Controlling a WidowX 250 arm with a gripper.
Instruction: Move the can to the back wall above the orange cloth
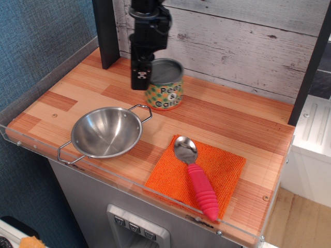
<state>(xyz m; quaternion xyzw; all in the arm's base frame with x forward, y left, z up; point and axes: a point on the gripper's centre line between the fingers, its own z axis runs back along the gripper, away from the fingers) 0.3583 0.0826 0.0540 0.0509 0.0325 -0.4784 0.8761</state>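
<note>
Steel bowl (106, 132) empty, can (164, 83) sealed

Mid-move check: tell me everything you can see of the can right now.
The can is a short cylindrical tin, upright, with a dull grey metal top and a green label dotted orange that reads "Peas & Carrots". It is on the wooden counter near the back wall, behind the steel bowl and apart from it. The black end effector is against its left side; whether the far finger grips it is hidden.
</note>
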